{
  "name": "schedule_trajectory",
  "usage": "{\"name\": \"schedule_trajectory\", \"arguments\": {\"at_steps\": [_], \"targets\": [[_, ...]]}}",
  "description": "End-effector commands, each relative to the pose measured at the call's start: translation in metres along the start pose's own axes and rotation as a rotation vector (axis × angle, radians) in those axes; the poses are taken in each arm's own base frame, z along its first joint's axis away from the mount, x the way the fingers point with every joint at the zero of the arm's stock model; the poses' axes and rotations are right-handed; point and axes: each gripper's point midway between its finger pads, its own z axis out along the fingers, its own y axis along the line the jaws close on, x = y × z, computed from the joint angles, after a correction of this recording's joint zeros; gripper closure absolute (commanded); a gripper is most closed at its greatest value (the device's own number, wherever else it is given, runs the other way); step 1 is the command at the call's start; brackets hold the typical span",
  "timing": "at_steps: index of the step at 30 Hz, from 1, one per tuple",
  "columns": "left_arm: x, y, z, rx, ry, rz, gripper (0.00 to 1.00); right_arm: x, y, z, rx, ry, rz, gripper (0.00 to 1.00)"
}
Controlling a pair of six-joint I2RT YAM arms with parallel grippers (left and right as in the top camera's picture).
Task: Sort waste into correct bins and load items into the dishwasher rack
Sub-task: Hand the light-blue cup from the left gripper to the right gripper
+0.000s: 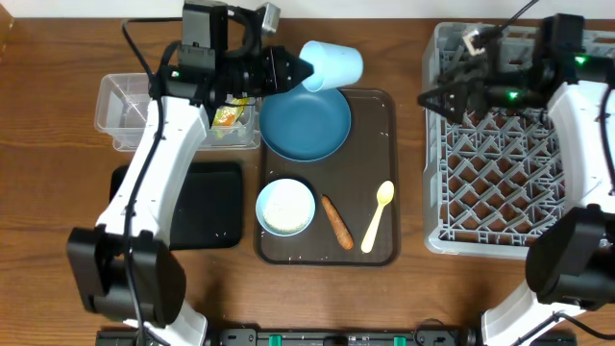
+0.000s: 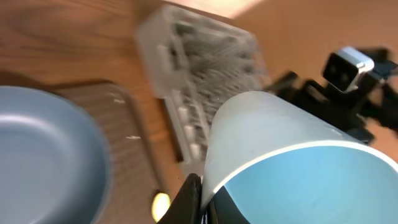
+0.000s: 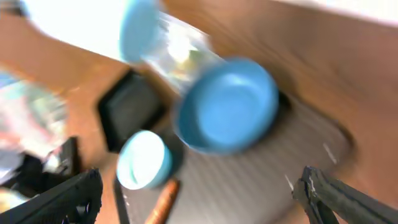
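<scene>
Spoon [image 1: 378,215] on tray [image 1: 371,159], rack [image 1: 490,187] right

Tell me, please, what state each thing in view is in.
light-blue cup: held, tipped sideways
left gripper: shut on light-blue cup
right gripper: open, over the dishwasher rack
dark-blue bowl: upright, empty
white bowl: upright, white inside
clear tub: holds yellow-green wrapper
black tray: empty

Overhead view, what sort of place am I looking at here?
Probably a robot test bench staged for dish clearing, not a real kitchen: a wooden table with a grey dishwasher rack, a brown serving tray carrying a blue bowl and spoon, and a clear tub and black tray beside it.
</scene>
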Motion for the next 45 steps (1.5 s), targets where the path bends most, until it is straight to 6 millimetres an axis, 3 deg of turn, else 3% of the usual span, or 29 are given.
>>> {"name": "schedule_trajectory", "arguments": {"at_steps": [1, 8, 15, 19, 23, 40, 45], "targets": [[0.016, -0.028, 0.002, 0.219, 0.106, -0.019, 0.94, -0.023, 0.046, 0.018, -0.236, -0.134, -0.203, 0.01], [0.023, -0.06, -0.007, 0.41, 0.165, 0.045, 0.94, -0.038, 0.081, 0.044, -0.374, -0.184, -0.357, 0.04], [0.023, -0.06, -0.007, 0.409, 0.167, 0.033, 0.94, -0.045, 0.107, 0.057, -0.477, -0.214, -0.427, 0.04], [0.023, -0.061, -0.008, 0.413, 0.17, 0.033, 0.94, -0.044, 0.116, 0.065, -0.502, -0.21, -0.459, 0.13], [0.023, -0.061, -0.008, 0.415, 0.172, 0.029, 0.94, -0.047, 0.12, 0.07, -0.512, -0.218, -0.508, 0.23], [0.023, -0.061, -0.008, 0.414, 0.171, 0.029, 0.94, -0.056, 0.118, 0.071, -0.511, -0.223, -0.527, 0.26], [0.023, -0.061, -0.008, 0.414, 0.171, 0.029, 0.94, -0.056, 0.118, 0.071, -0.511, -0.223, -0.526, 0.37]]}}
